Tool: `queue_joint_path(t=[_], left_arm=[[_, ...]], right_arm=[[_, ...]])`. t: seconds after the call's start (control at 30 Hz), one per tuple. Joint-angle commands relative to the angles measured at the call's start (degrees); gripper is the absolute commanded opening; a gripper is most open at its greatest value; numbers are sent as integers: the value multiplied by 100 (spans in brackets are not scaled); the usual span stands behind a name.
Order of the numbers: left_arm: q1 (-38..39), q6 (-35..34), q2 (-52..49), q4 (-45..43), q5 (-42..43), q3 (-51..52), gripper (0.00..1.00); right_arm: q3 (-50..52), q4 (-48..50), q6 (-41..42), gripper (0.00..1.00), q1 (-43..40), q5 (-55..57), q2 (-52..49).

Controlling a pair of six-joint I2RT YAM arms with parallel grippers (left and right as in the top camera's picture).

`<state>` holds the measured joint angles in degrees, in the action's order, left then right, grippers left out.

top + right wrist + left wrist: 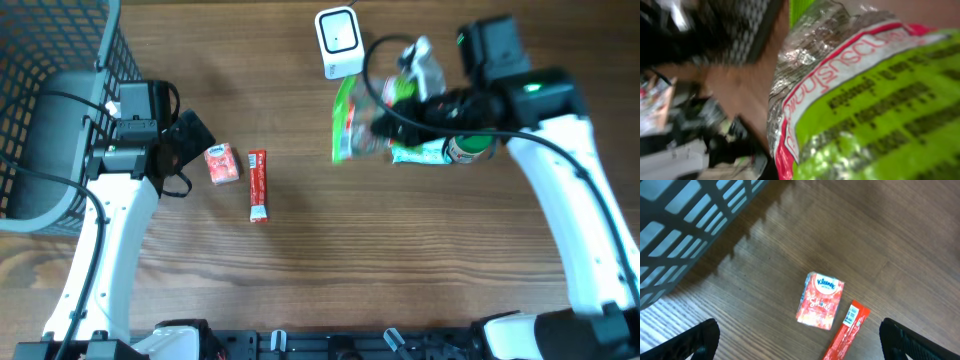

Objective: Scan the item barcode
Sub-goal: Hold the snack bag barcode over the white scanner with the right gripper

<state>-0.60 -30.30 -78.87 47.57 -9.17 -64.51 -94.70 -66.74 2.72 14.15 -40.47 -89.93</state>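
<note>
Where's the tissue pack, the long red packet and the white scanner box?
tissue pack (820, 301): left wrist view, middle of its red front.
long red packet (258, 185): overhead view, middle of its length.
white scanner (338, 38): overhead view, middle of its face.

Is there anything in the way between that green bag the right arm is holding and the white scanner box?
Nothing visible. The green bag, pinched in the right gripper, is right next to the white scanner, with only bare table between them. The tissue pack and red stick lie well off to the left.
</note>
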Motion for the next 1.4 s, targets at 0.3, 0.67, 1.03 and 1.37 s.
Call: queue_joint_path(t=[0.3,0.67,1.03,1.37], left_arm=[[-31,46,-22,-17,-76,-33,100],[-31,46,-22,-17,-76,-33,100],[-31,46,-22,-17,-79,-33,100],[-31,46,-22,-17,-76,-33,100]], right_arm=[[-5182,-1934,-315,4,201,3508,-2260],[-5180,175,-651,4,1982,8743,-4671],[-4916,3163,-2822,4,2334,10622,-5687],[-4918,3156,-2673,4,2249,9759,-6223]])
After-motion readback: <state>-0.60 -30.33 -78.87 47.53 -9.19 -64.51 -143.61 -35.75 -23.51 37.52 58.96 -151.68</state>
